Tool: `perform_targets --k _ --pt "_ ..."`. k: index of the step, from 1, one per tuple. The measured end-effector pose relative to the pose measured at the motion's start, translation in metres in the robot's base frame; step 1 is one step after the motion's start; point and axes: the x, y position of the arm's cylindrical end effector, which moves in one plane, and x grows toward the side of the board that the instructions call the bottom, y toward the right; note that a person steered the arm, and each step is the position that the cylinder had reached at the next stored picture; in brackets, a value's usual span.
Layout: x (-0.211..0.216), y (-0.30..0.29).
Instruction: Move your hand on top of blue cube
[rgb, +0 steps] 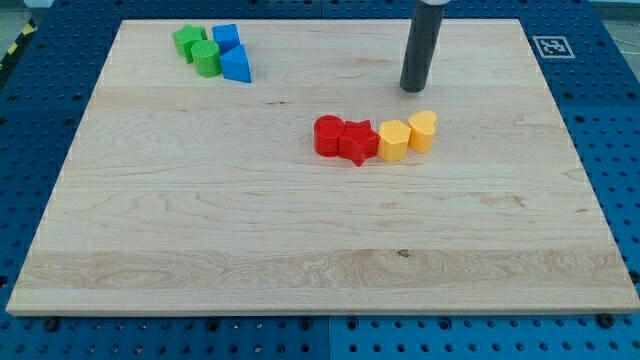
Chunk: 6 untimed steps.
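The blue cube (226, 38) sits near the view's top left, in a tight cluster with a blue wedge-shaped block (237, 65), a green star-like block (187, 40) and a green cylinder (207, 58). My tip (413, 89) is at the end of the dark rod coming down from the view's top, right of centre. It rests on the wooden board (200, 220), far to the right of the blue cube and just above the yellow blocks.
A row of blocks lies at the board's middle: a red cylinder (329, 135), a red star (358, 142), a yellow hexagonal block (394, 141) and a yellow heart (423, 131). A tag marker (553, 46) sits off the board's top right corner.
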Motion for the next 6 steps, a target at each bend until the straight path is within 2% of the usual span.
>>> perform_targets --k 1,2,5,6 --pt "-0.028 -0.034" --pt "-0.036 -0.067" --pt "-0.105 -0.205" --pt "-0.113 -0.243"
